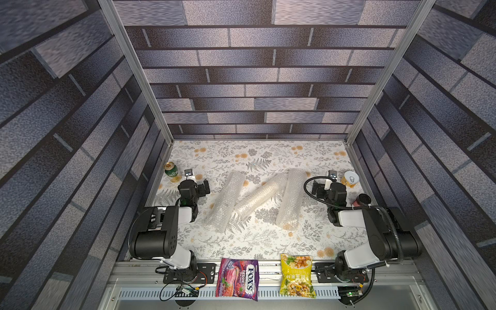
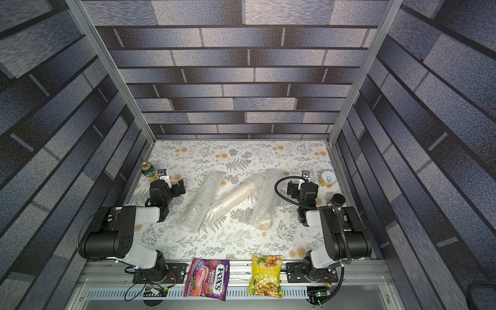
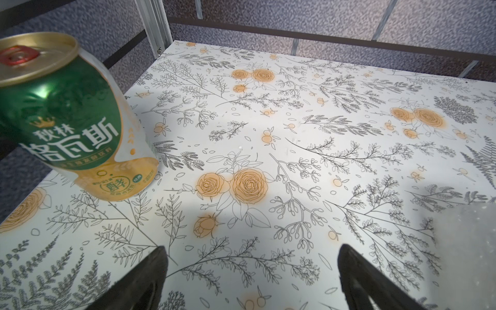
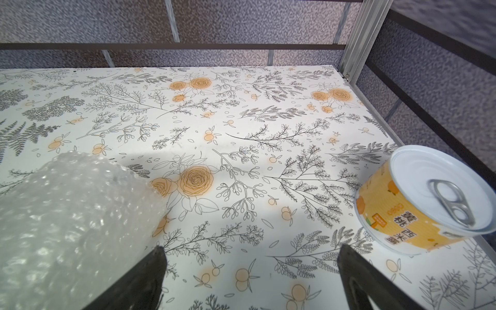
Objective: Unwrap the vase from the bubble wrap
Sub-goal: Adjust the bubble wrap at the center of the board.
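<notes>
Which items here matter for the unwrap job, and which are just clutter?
Job: left roll, middle roll, right roll of bubble wrap; vase not visible.
Clutter: green can, yellow tin, dark jar, Fox's bag, yellow snack bag.

Robot lab booth: aluminium frame (image 1: pixel 140 80), printed brick walls (image 1: pixel 255 67), floral tabletop (image 1: pixel 268 241).

table (image 1: pixel 268 241) — white, grey ferns, orange roses | can (image 3: pixel 67 115) green-gold | bubble wrap (image 1: pixel 291 198) whitish | jar (image 1: pixel 358 203) maybe maroon

What the bubble wrap rolls (image 1: pixel 257 198) hold cannot be seen. The right arm (image 1: pixel 378 230) partly covers a dark jar (image 1: pixel 363 199), too small to identify its contents.
</notes>
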You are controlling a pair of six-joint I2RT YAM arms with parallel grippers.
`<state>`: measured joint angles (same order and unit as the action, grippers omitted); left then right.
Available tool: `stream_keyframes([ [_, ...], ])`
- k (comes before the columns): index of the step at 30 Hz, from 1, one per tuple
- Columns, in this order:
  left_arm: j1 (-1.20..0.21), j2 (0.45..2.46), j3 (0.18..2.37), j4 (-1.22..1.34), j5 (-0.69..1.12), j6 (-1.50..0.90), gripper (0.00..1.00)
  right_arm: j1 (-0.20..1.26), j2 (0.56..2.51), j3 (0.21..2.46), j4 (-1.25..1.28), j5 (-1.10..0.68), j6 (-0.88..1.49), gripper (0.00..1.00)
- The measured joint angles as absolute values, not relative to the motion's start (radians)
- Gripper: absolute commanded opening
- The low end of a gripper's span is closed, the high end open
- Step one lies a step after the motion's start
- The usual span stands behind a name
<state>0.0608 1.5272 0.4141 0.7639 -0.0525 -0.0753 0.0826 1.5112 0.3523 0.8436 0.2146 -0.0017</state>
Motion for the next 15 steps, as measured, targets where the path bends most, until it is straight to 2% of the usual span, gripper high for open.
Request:
stream_keyframes([
  [4,0.063,1.527,0.414,0.764,-0.052,-0.075,0.99,0.083,1.511,0.352,0.844,0.214,-0.005,0.92],
  [6,0.063,1.527,0.414,0.764,-0.052,-0.076,0.94,0.083,1.511,0.352,0.844,0.214,-0.004,0.91],
  [8,0.063,1.527,0.426,0.74,-0.053,-0.076,0.94,0.083,1.511,0.352,0.844,0.214,-0.005,0.9],
  [9,0.065,1.527,0.45,0.696,-0.053,-0.075,0.99,0.083,1.511,0.352,0.844,0.214,-0.005,0.89],
  [15,0.058,1.47,0.705,0.377,-0.054,-0.076,1.0,0.083,1.509,0.372,0.812,0.216,-0.005,0.86],
])
